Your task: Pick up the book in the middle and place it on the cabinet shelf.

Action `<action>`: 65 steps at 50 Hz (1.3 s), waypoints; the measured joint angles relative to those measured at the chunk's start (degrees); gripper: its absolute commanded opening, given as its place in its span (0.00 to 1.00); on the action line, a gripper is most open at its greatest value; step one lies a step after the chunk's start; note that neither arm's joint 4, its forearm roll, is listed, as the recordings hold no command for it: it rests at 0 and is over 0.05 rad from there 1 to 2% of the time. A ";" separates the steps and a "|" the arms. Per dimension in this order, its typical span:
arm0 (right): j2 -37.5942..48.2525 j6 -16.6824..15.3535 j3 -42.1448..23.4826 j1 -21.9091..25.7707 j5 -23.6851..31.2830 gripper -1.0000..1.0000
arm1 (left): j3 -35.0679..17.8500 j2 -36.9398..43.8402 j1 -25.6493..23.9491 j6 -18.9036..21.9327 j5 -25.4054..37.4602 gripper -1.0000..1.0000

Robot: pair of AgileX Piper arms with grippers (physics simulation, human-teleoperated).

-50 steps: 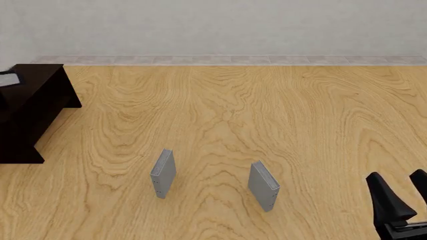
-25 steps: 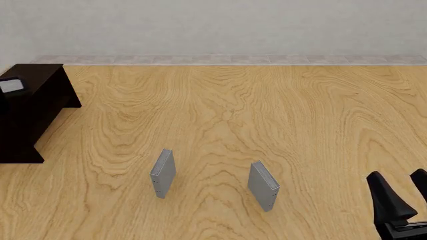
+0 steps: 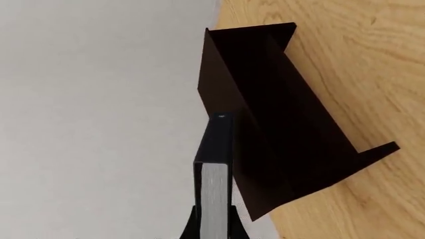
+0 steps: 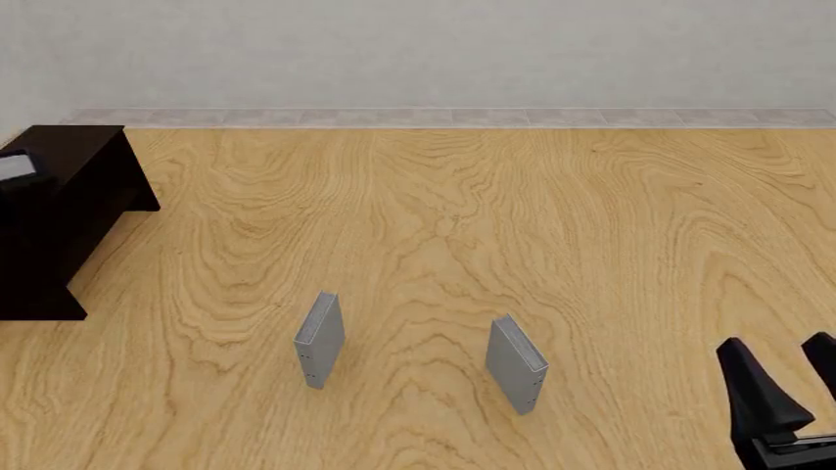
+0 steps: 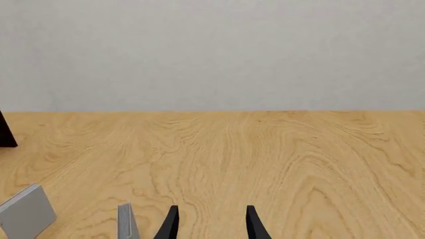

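Observation:
The black book with white page edges sits between the fingers of my left gripper, which is shut on it. The book is held edge-up against the dark brown cabinet. In the front view only its pale page edge shows, over the cabinet's top at the far left edge. The left arm itself is out of that view, and I cannot tell if the book rests on the cabinet. My right gripper is open and empty at the near right, and it also shows in the right wrist view.
Two thin grey books stand upright on the wooden table near its front, one left of centre and one right of it. They also show in the right wrist view. A pale wall bounds the table's far edge.
The book's pale edge over the cabinet has dropped a little and shifted slightly left, towards the frame's edge. The right gripper and both grey books have not moved.

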 measured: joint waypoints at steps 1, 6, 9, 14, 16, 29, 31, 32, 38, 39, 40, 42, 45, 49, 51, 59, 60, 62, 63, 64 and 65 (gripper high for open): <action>0.00 -0.02 0.00 0.00 0.01 1.00 | 0.33 0.07 0.00 0.22 -0.57 0.00; 0.01 -0.09 0.02 -0.08 0.02 1.00 | 1.55 0.78 0.05 0.64 -3.05 0.00; 0.01 -0.12 0.04 -0.13 0.02 1.00 | 2.06 1.07 0.00 0.76 -4.33 0.00; 0.02 -0.13 0.02 -0.18 0.05 1.00 | 2.80 1.36 -0.27 0.77 -5.62 0.00; 0.02 -0.12 0.00 -0.20 0.07 1.00 | 3.12 1.45 -0.44 0.72 -5.97 0.00; 0.00 0.01 0.06 -0.28 -0.06 1.00 | 4.48 1.42 -1.47 -0.11 -6.77 1.00; 0.00 0.03 0.03 -0.30 -0.04 1.00 | 4.53 1.37 -1.60 -0.04 -6.64 1.00; 0.00 0.03 0.01 -0.31 -0.02 1.00 | 4.56 1.36 -1.65 -0.06 -6.43 1.00; -0.01 0.06 -0.07 -0.34 0.04 1.00 | 4.59 1.18 -1.82 -0.27 -5.62 1.00; -0.01 0.06 -0.10 -0.35 0.07 1.00 | 4.62 1.15 -1.82 -0.31 -5.53 1.00; -0.01 0.06 -0.13 -0.36 0.10 1.00 | 4.65 1.14 -1.81 -0.37 -5.43 1.00; -0.01 0.06 -0.20 -0.37 0.17 1.00 | 4.73 1.15 -1.79 -0.55 -5.19 1.00; 0.00 0.06 -0.21 -0.39 0.16 1.00 | 5.07 1.09 -1.81 -0.79 -4.89 1.00; 0.00 0.07 -0.16 -0.45 0.10 1.00 | 5.57 0.94 -1.97 -1.13 -4.61 1.00; 0.00 0.08 -0.13 -0.46 0.07 1.00 | 5.84 0.79 -2.16 -1.40 -4.30 1.00; -0.01 0.13 -0.12 -0.59 0.01 1.00 | 5.58 -0.43 -3.48 -4.20 -0.04 1.00; -0.01 0.13 -0.13 -0.60 0.00 1.00 | 5.46 -0.63 -3.68 -4.63 0.65 1.00; -0.01 0.13 -0.16 -0.62 0.02 1.00 | 5.32 -1.02 -3.99 -5.24 1.76 1.00; -0.02 0.14 -0.17 -0.62 0.02 1.00 | 5.19 -1.21 -4.12 -5.52 2.27 1.00; -0.02 0.15 -0.19 -0.63 0.03 1.00 | 5.06 -1.42 -4.25 -5.79 2.78 1.00; -0.02 0.16 -0.20 -0.65 0.03 1.00 | 4.92 -1.63 -4.39 -6.06 3.30 1.00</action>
